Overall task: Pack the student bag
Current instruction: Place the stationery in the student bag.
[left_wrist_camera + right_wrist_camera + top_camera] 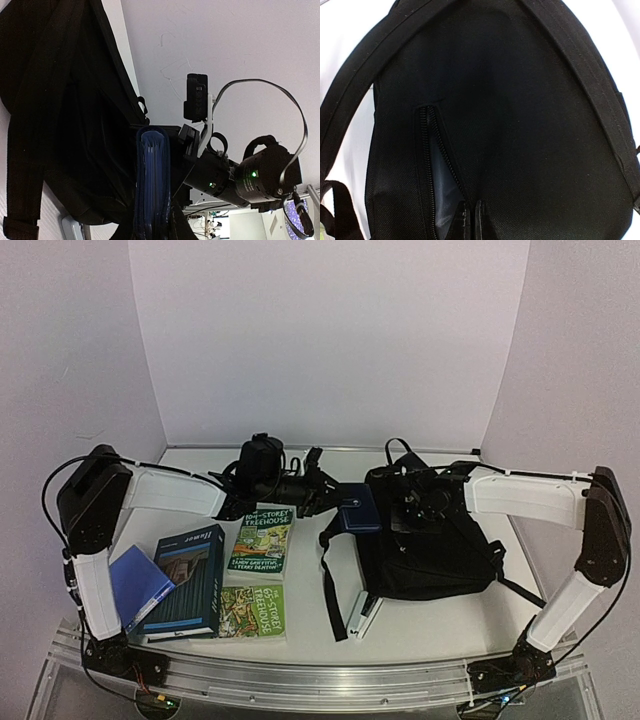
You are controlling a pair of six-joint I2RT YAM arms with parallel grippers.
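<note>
Backpack of black fabric (430,565) has right end effector (471,219) pinched shut at its zipper (431,165), seemingly opening it for the dark-blue wallet (360,512) left end effector (340,504) clamps.

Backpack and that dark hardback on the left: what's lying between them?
The far Treehouse book and near Treehouse book lie flat between backpack and hardback, shown in the top view.
</note>
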